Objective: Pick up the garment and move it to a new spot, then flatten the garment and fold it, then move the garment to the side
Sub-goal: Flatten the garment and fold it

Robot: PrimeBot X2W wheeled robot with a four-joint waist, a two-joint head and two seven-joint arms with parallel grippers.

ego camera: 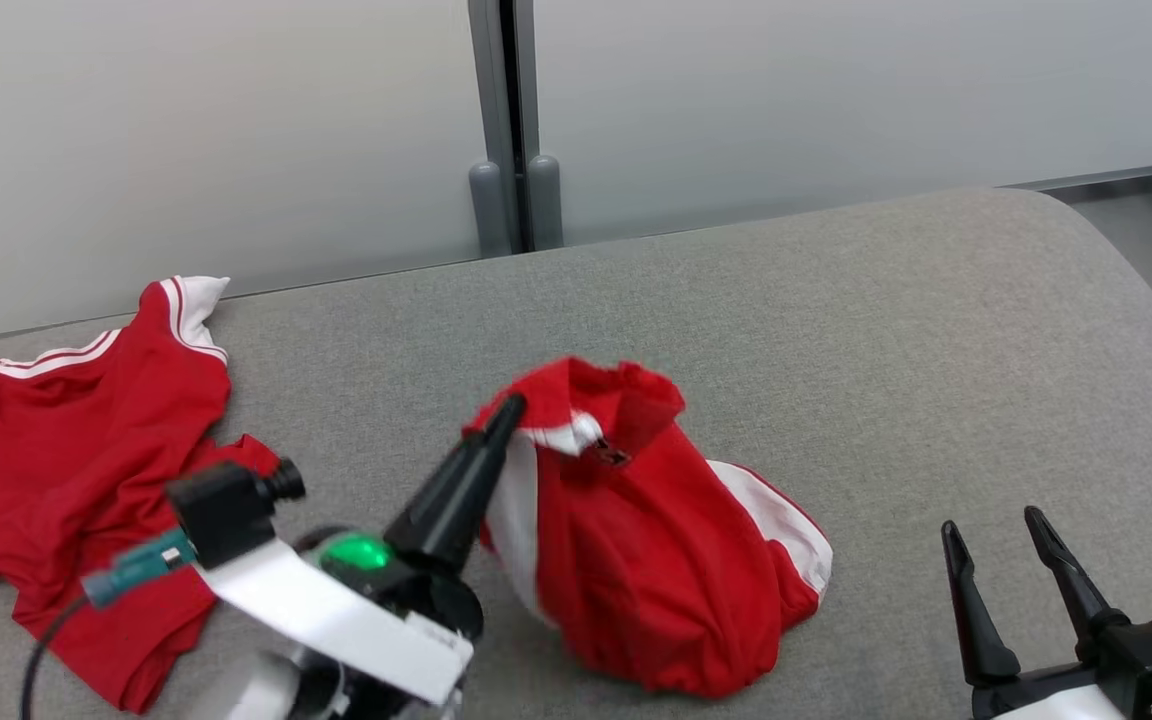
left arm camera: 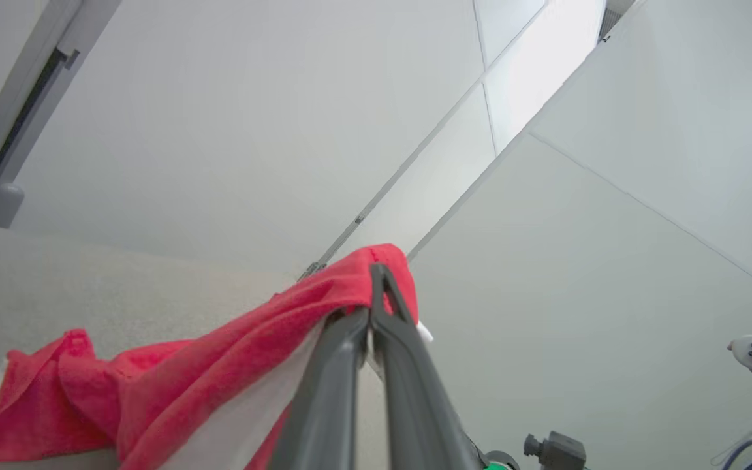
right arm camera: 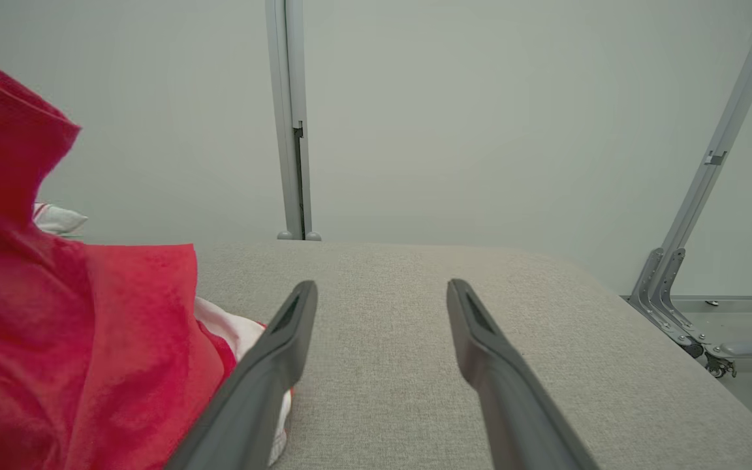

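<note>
Between my left fingers (ego camera: pixel 509 410) I am pinching the garment (ego camera: pixel 656 560) by its top fold; right fingers (ego camera: pixel 966 590) are idling apart. Pickup step, I'm judging; lifting and carrying next.

The bunched red cloth garment (ego camera: pixel 656 580) bore white side panels, the flat red shirt (ego camera: pixel 56 450) carried thin white sleeve stripes, the padded woven surface (ego camera: pixel 886 330) was heathered grey, and the smooth wall panels (ego camera: pixel 186 130) were pale grey.

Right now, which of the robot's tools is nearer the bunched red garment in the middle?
Left. The left tool is shut on the raised top edge of the bunched red garment; the right tool stands open to its right, apart.
</note>
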